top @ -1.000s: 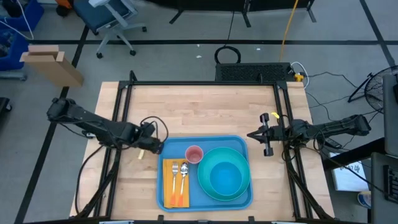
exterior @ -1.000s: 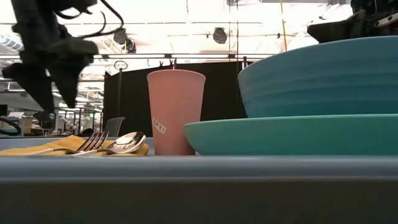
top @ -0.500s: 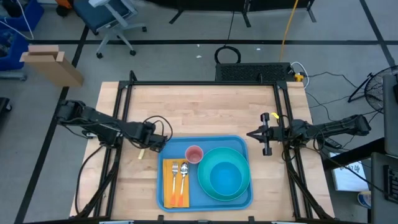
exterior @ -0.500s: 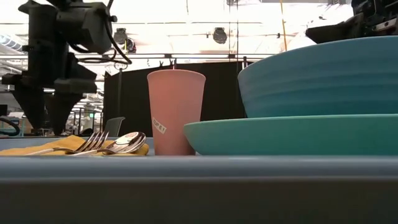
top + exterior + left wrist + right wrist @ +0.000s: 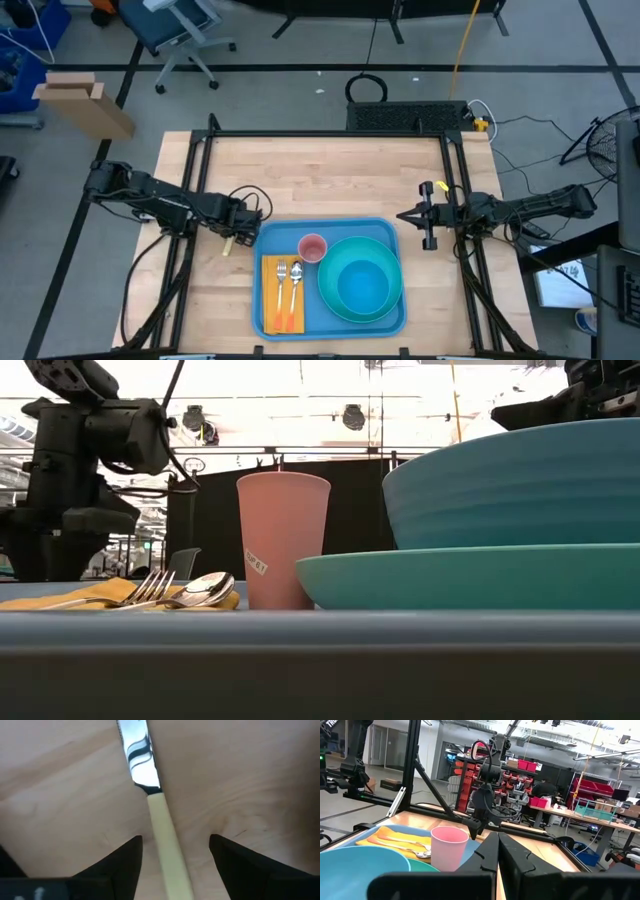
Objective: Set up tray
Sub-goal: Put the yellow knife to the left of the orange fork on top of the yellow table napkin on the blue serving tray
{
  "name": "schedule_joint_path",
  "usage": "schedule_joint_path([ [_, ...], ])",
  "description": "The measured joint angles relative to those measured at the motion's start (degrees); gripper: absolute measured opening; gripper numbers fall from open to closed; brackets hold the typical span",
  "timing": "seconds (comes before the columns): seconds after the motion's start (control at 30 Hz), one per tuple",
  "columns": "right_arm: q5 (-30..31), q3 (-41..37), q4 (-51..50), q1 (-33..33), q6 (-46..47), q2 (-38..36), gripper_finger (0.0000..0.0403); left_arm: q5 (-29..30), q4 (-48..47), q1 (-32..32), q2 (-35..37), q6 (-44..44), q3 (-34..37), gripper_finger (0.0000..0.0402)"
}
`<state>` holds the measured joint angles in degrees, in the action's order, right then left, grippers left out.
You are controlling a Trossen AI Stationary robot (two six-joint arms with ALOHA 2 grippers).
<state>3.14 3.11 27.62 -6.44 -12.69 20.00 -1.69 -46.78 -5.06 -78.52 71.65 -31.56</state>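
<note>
Left wrist view: my left gripper [image 5: 174,851] straddles a cream-handled knife [image 5: 161,830], fingers [image 5: 120,865] apart; right gripper [image 5: 405,217] is closed beside the tray [image 5: 385,229].

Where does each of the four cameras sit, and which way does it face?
High view: overhead, looking straight down; both arms show, the left gripper beside the tray.
Low view: tabletop height, level across the tray; the left arm shows.
Left wrist view: looks down past its own fingers at a knife on the wood.
Right wrist view: looks across the table past its shut fingers.
Shared: the pink cup shows in the high, low and right wrist views.
</note>
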Motion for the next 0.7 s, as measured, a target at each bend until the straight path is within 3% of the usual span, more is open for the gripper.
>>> schedule_joint_path([
  [0.13, 0.01, 0.0, 0.18, 0.0, -0.04, 0.01, 0.0, -0.52, 0.39, 0.05, -0.29, -0.87, -0.54, 0.0191],
  [0.37, 0.0, 0.0, 0.39, 0.0, -0.04, 0.01, 0.0, -1.46, 0.84, 0.03, -0.39, -0.92, -0.75, 0.005],
  [0.7, -0.11, 0.01, 0.39, 0.0, -0.22, 0.01, 0.0, 1.51, 0.46, -0.06, 1.33, 1.39, -0.82, 0.0049],
])
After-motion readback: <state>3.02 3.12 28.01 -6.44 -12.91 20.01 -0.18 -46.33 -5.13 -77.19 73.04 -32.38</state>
